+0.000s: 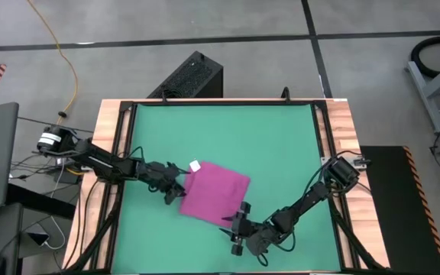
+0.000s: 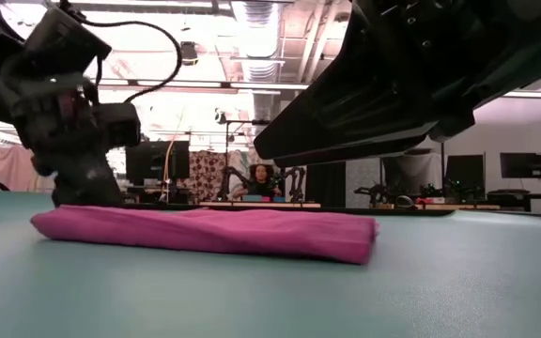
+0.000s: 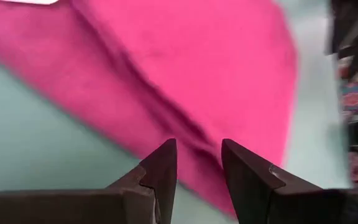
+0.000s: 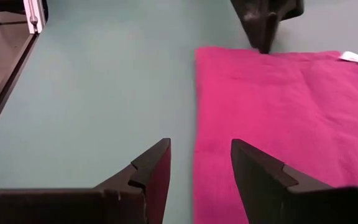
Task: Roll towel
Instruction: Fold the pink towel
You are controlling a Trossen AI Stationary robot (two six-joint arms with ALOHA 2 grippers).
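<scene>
- Lying flat and still unrolled, the towel [image 1: 214, 192] is found on the green worktop [image 1: 228, 130], slightly near of its middle, with its white tag [image 1: 195, 165] at the far-left corner.
- The left tool [image 1: 176, 189] is seen at the towel's left edge, low over the cloth; in its wrist view the fingers [image 3: 160, 171] are parted with a narrow gap and nothing is clamped between them.
- The right tool [image 1: 237, 228] is set at the towel's near edge, toward its right end; its fingers [image 4: 151, 174] are likewise spread, with one over bare worktop and the other over the cloth's edge, and nothing held.
- A roll is judged not yet begun, since no curl is visible in the low view.
- A pinch taken on only the top layer could be expected to drag the cloth instead of turning it.
- Uneven lifting by the two tools could skew the roll, given that the towel lies at an angle to the worktop's sides.
- Pressing fingertips into the worktop could bunch the fabric.
</scene>
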